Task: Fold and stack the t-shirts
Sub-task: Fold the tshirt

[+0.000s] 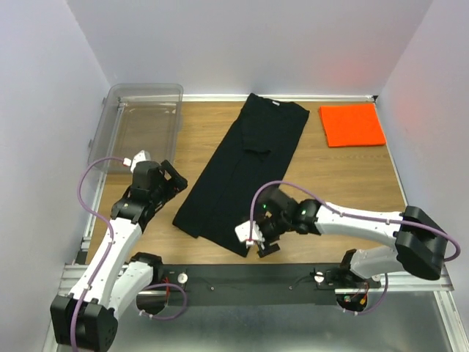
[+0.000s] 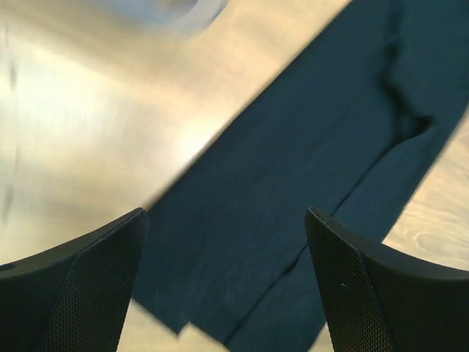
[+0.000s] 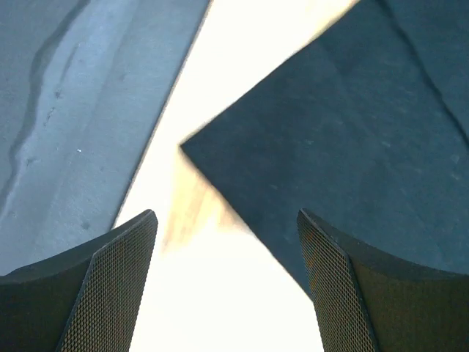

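2 arms on black base rail [image 1: 249,277]: left arm [image 1: 110,253] at rail's left end, right arm [image 1: 366,220] at its right end. Both w/ white link shells, black joint blocks, lilac cable looping alongside. Fingers [image 2: 95,293] black w/ dotted mesh pads; small white part on right gripper [image 1: 258,242], just above rail's middle

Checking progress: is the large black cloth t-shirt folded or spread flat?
Partly folded: the large black cloth t-shirt lies as a long narrow strip, sides turned in lengthwise, not yet folded across.
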